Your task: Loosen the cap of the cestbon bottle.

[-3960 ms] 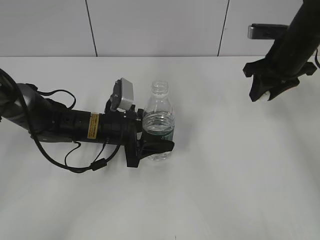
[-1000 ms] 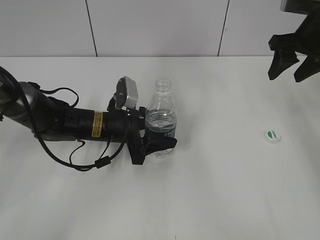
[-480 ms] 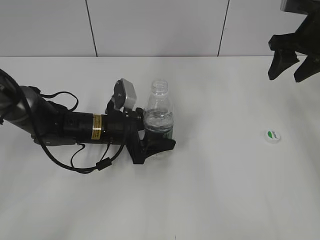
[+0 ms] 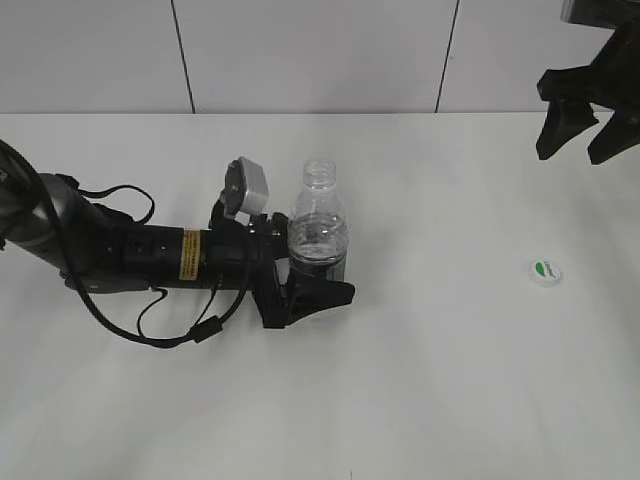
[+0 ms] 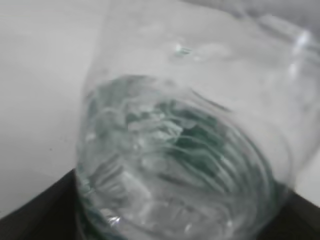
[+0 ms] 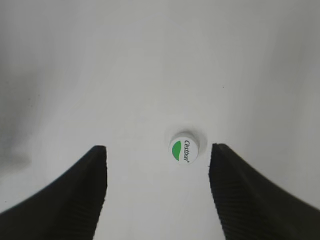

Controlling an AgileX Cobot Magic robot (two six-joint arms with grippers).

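Observation:
The cestbon bottle [image 4: 320, 228] stands upright left of centre on the white table, its neck open with no cap on it. My left gripper [image 4: 316, 284] is shut on its green-labelled lower body; the bottle [image 5: 180, 140] fills the left wrist view, with dark fingers at both bottom corners. The cap [image 4: 545, 271] lies alone on the table at the right, green patch up. My right gripper [image 4: 573, 148] hangs open and empty high above it. In the right wrist view the cap [image 6: 184, 148] lies between the spread fingers [image 6: 157, 150], nearer the right one.
The left arm [image 4: 130, 255] lies low across the table's left side with cable loops [image 4: 175, 325] trailing beside it. A tiled wall [image 4: 320, 50] closes off the back edge of the table.
Four seconds ago the right gripper was lower and held the cap; now it is raised and open, and the cap lies on the table. The left arm and bottle shifted only slightly.

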